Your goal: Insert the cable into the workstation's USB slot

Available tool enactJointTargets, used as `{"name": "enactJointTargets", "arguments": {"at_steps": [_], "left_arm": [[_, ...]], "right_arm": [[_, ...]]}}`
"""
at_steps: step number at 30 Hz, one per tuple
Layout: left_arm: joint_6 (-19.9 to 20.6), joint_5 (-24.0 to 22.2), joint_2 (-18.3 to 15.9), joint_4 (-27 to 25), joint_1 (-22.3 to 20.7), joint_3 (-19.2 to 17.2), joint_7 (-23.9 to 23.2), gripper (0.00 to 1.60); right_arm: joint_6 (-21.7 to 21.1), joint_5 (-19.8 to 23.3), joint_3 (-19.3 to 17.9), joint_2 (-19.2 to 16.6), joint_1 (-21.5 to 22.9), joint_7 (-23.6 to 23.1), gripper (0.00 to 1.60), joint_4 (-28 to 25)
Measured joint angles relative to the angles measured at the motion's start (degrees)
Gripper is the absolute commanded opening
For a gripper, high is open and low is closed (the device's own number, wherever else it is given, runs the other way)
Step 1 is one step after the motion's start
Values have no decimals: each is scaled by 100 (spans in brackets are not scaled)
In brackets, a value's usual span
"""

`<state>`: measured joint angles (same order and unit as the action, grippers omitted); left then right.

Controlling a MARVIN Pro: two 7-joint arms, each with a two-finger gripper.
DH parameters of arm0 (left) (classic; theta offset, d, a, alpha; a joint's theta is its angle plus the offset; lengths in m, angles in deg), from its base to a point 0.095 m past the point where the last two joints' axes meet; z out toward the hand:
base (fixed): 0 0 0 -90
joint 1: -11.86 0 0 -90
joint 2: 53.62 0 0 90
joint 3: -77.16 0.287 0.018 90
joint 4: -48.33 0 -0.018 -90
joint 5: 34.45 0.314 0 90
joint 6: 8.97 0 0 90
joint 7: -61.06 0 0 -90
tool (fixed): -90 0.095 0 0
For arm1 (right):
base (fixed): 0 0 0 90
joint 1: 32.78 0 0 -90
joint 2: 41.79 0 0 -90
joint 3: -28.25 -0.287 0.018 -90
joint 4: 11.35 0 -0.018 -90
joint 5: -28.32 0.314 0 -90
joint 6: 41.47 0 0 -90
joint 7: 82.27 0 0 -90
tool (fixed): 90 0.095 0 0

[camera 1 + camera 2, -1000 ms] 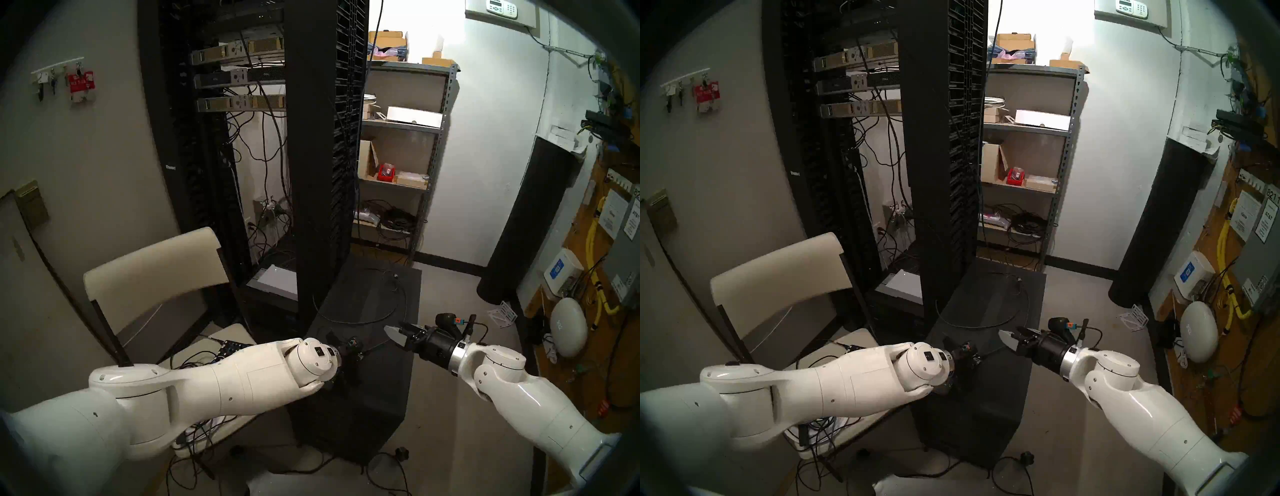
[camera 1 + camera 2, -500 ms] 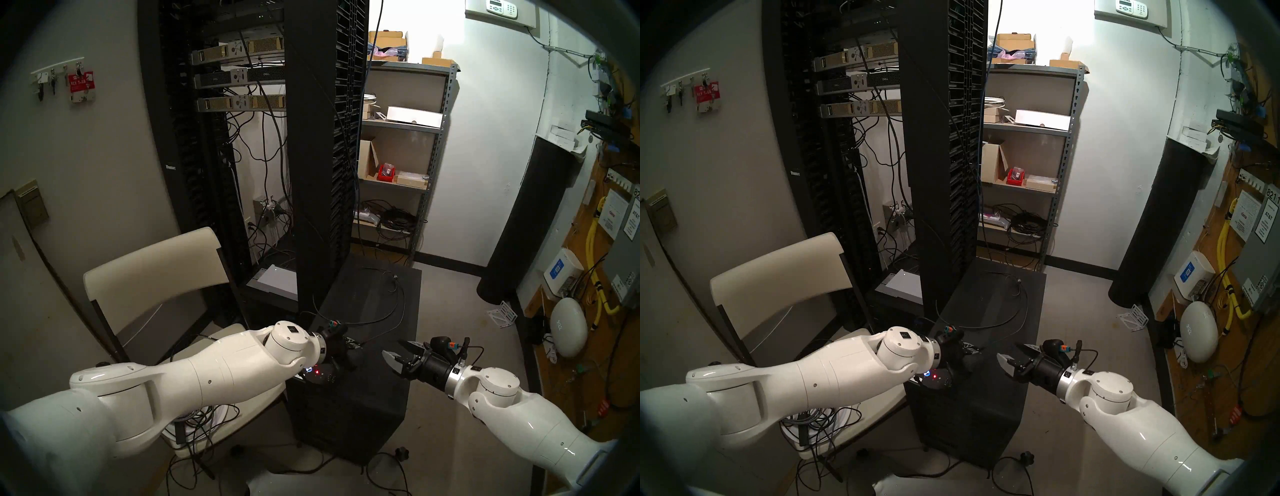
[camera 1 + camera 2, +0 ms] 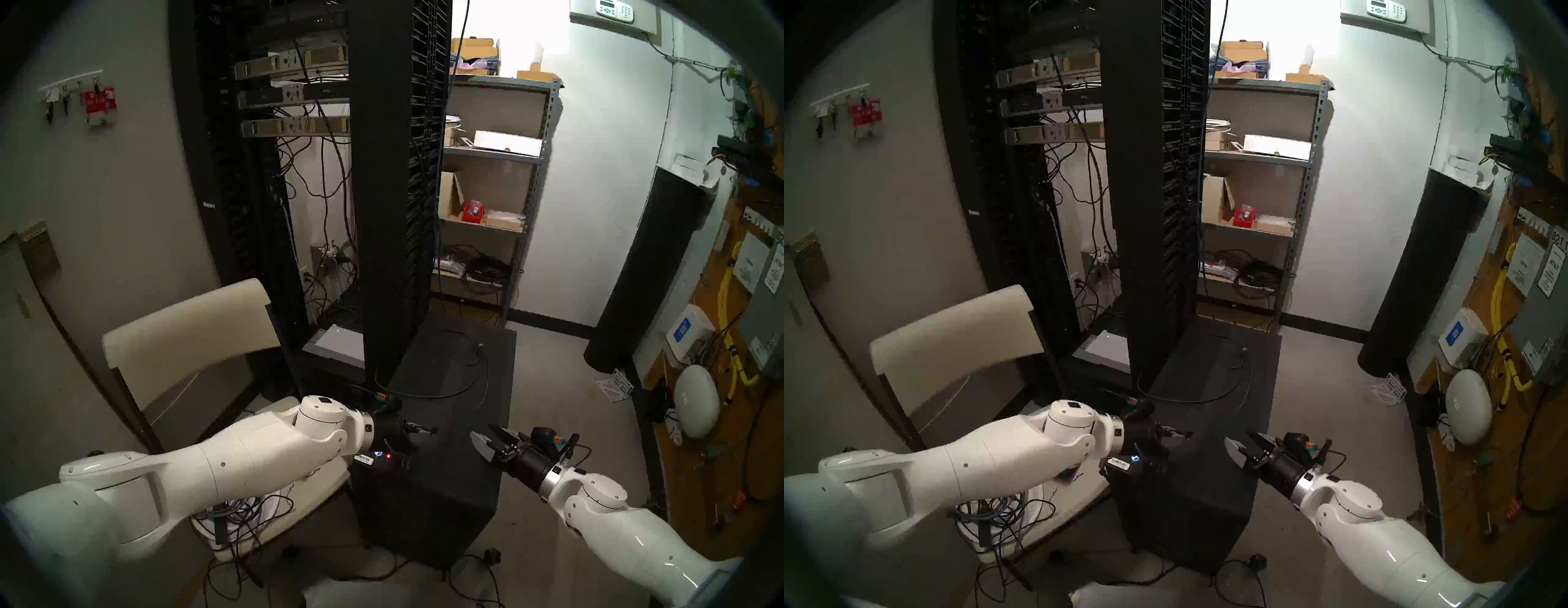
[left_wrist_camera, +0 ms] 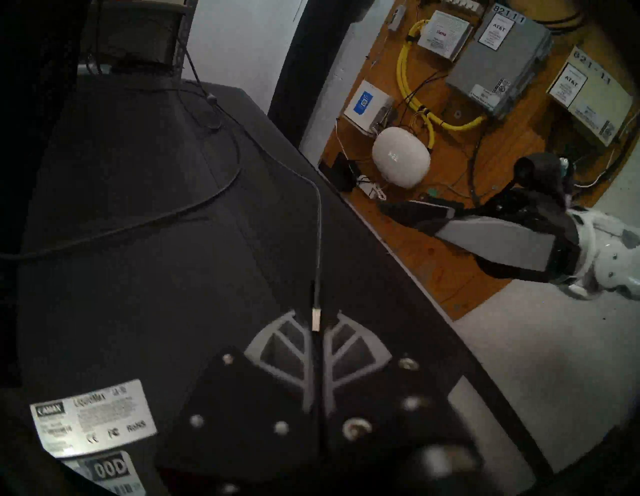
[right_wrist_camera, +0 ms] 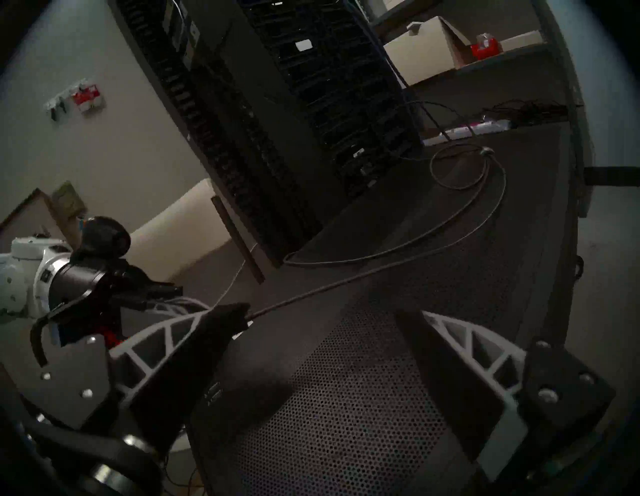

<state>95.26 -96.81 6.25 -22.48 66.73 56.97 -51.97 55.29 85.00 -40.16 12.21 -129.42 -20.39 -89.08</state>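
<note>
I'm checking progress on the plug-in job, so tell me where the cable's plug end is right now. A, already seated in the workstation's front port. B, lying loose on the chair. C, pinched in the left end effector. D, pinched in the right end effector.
C: the left end effector is shut on the cable over the workstation, while the right end effector is open and empty.

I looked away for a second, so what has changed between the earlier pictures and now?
The left claw, shut on the cable, drew back toward the view's left and rolled, uncovering the workstation's lit front buttons. The cable's loop on top tightened. The right claw sank lower, open and empty throughout. The workstation has not moved.
</note>
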Motion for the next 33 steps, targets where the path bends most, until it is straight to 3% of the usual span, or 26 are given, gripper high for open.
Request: {"name": "enactJointTargets", "arguments": {"at_steps": [6, 9, 14, 22, 25, 33], "left_arm": [[146, -323, -140, -297, 154, -104, -81, 0], [198, -453, -200, -426, 212, -160, -89, 0], [262, -603, -296, -600, 303, -239, -61, 0], [324, -772, -398, -757, 419, -326, 110, 0], [351, -837, -424, -805, 450, -353, 159, 0], [393, -978, -438, -900, 485, -413, 236, 0]], "right_arm": [[-54, 297, 82, 355, 238, -239, 158, 369], [-171, 520, 76, 508, 333, -356, 132, 530], [-465, 963, 6, 713, 469, -595, 139, 773], [-764, 1275, -40, 898, 642, -885, 124, 1050], [-869, 1344, -38, 967, 707, -981, 97, 1151], [-1211, 1560, -41, 1115, 842, -1203, 78, 1352]]}}
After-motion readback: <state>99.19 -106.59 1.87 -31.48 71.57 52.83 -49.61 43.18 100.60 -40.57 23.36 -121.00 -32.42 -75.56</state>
